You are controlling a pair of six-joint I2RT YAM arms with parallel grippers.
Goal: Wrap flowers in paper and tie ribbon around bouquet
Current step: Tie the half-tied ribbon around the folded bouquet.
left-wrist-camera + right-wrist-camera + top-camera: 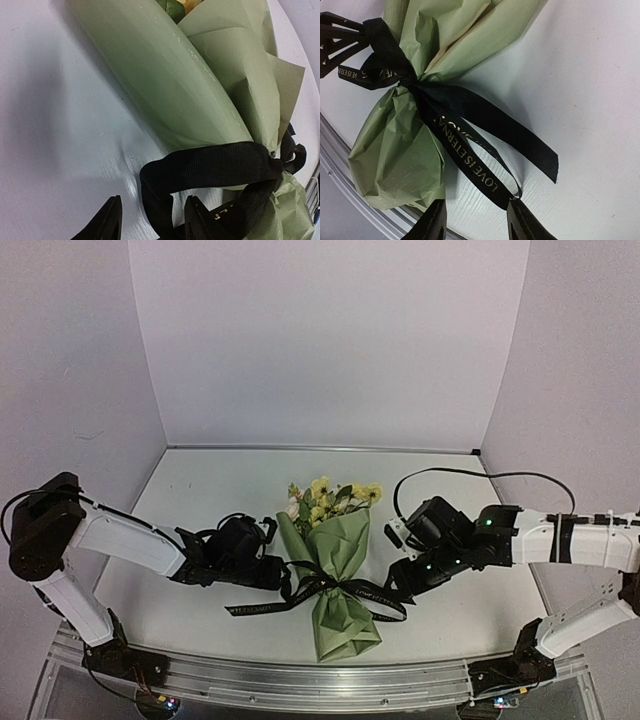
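The left gripper (pixel 155 201) has its fingers spread, a ribbon (pixel 210 165) loop between them, unpinched; the right gripper (pixel 477 202) is spread too, a lettered loop just touching one tip. The bouquet (pixel 335 570) lies on the table (pixel 200 500) between the arms, ribbon knotted at its neck. To tighten it, I'd pinch each loop squarely, then pull outward evenly and low, sparing the paper (pixel 170 85).

paper (pixel 165 75): showing as a matt, thin, creased sheet
ribbon (pixel 470 115): showing ribbed woven cloth, lettering glinting gold
worktop (pixel 60 150): gleaming faintly, smooth white, finely grained
rail (pixel 300 680): looking like brushed metal
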